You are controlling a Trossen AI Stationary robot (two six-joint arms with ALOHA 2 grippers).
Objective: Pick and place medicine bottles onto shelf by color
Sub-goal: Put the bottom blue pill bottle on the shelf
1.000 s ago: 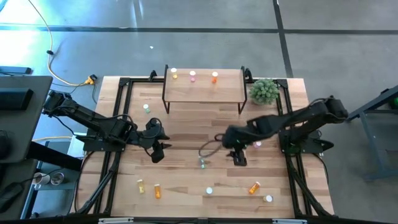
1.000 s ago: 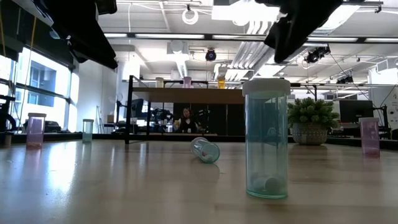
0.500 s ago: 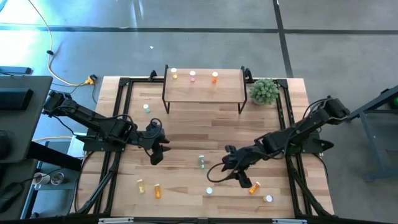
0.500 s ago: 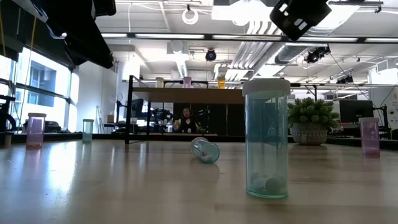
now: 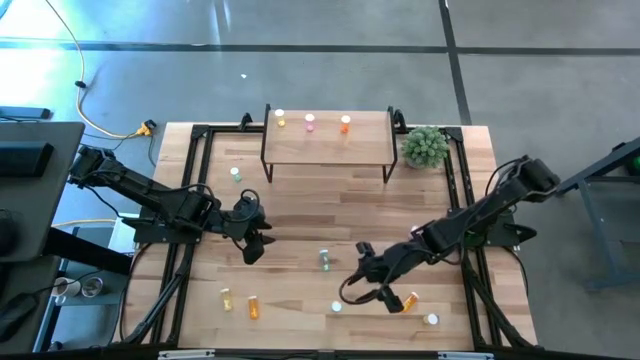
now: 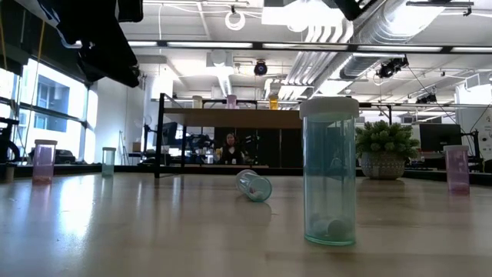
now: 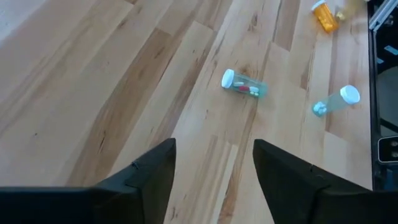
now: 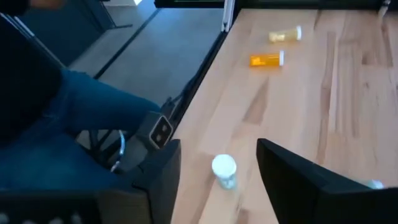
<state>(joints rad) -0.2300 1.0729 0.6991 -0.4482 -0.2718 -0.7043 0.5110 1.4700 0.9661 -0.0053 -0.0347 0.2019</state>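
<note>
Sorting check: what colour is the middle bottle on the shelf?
Pink, white-capped middle bottle on the shelf; high view.

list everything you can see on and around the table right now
shelf: one, light wood on black legs, far edge of the table
bottles on shelf: three, yellow, pink, orange, in a row along its back
green bottles on the table: three; one near the shelf's left leg, one lying mid-table, one standing near the front
yellow bottles: two, front left and front right
orange bottles: two, front left and front right
plant: one, green, right of the shelf
person: one, in the room behind
left gripper: open, left of centre
right gripper: open, beside the front-right orange bottle
</note>
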